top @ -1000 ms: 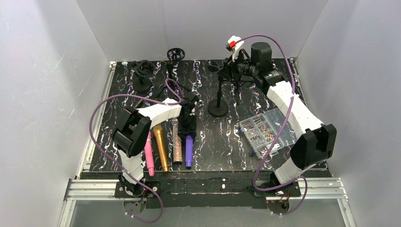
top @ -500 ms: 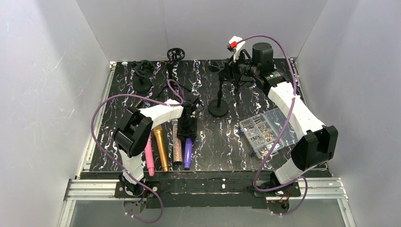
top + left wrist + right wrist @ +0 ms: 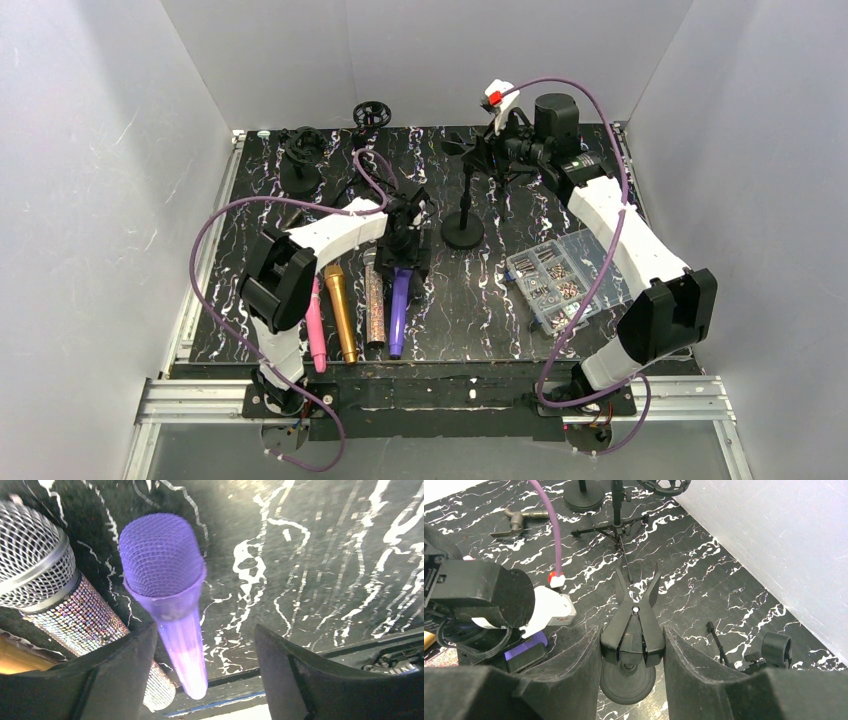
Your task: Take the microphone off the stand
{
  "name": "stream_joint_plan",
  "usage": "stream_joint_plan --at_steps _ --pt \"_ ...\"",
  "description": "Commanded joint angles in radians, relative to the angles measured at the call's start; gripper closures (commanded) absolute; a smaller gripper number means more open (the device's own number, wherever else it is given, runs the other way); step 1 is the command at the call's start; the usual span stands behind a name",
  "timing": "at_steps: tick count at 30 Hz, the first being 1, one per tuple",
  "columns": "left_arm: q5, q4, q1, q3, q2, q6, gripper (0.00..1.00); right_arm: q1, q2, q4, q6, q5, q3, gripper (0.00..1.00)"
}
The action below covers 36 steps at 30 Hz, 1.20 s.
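The purple microphone lies on the table in a row of microphones, apart from the stand. In the left wrist view the microphone lies between my left gripper's wide-open fingers, close to the left one. From above, the left gripper hovers over its head end. The black stand's round base sits mid-table. My right gripper is shut on the stand's black clip, which is empty, with the base below it.
Pink, gold and glittery microphones lie left of the purple one. A clear box of small parts sits at the right. Other black stands and a tripod stand at the back.
My left gripper has moved back and slightly right, away from the front edge, uncovering more of the purple microphone lying on the table. The right gripper has stayed on the clip.
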Motion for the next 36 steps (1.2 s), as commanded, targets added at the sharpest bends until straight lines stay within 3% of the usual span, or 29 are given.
stream_joint_plan --at_steps 1,9,11,18,36 --pt "0.016 -0.107 -0.005 0.073 -0.064 0.066 0.25 -0.007 -0.064 0.077 0.001 -0.013 -0.021 0.99" --pt "-0.007 -0.139 0.013 0.169 -0.144 0.190 0.02 -0.008 -0.090 0.059 -0.003 -0.010 -0.083 0.99" --pt "-0.008 -0.137 0.018 0.191 -0.161 0.208 0.02 -0.008 -0.087 0.038 -0.008 0.002 -0.081 0.99" --pt "-0.005 -0.128 0.043 0.309 -0.189 0.222 0.02 -0.008 -0.024 -0.056 -0.040 0.054 0.004 0.77" --pt "0.046 -0.118 0.130 0.368 -0.204 0.186 0.02 -0.007 0.074 -0.097 -0.021 0.060 0.145 0.52"
